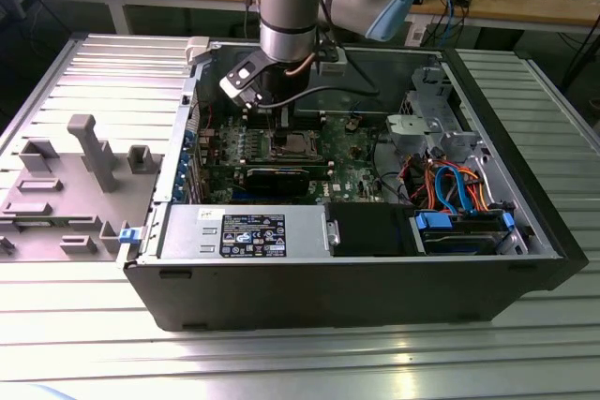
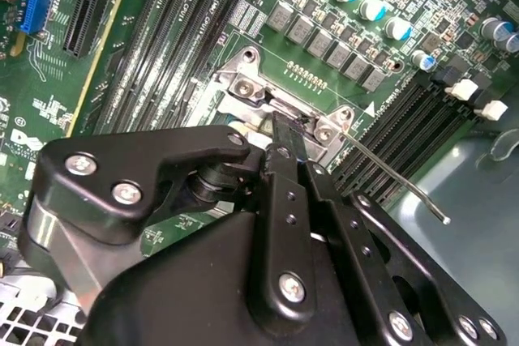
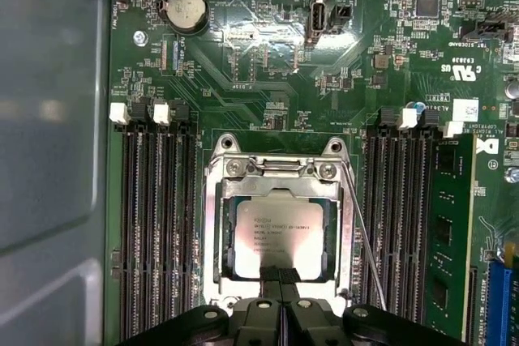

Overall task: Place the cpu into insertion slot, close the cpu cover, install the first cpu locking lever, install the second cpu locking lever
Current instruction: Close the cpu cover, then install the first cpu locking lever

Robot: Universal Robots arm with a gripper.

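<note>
Chip [image 3: 280, 237] is sitting in the socket [image 3: 208, 232], mid green board [image 3: 259, 79] between the memory slots, and the frame [image 3: 280, 186] looks to be lying down over it. Tool [image 3: 281, 275] is pinching narrow, holding nothing, with its tip at the frame's edge. Wire lever [image 3: 365, 241] is sticking out loose, so I'm guessing lever step: it needs pushing down and hooking.

Exterior view was bright, lit evenly from overhead; strong glare streaks lay on the ribbed table [image 1: 403, 348], esp. front. Inside the case [image 1: 356, 297] it was dimmer, w/ the arm [image 1: 291, 7] shadowing the board [image 1: 352, 170]. First wrist view was evenly lit; pale sheen on the cpu [image 3: 276, 232], case wall a hazy grey w/ soft refl. Second wrist view: dull highlights on the black gripper [image 2: 280, 123], board sharp behind.
</note>
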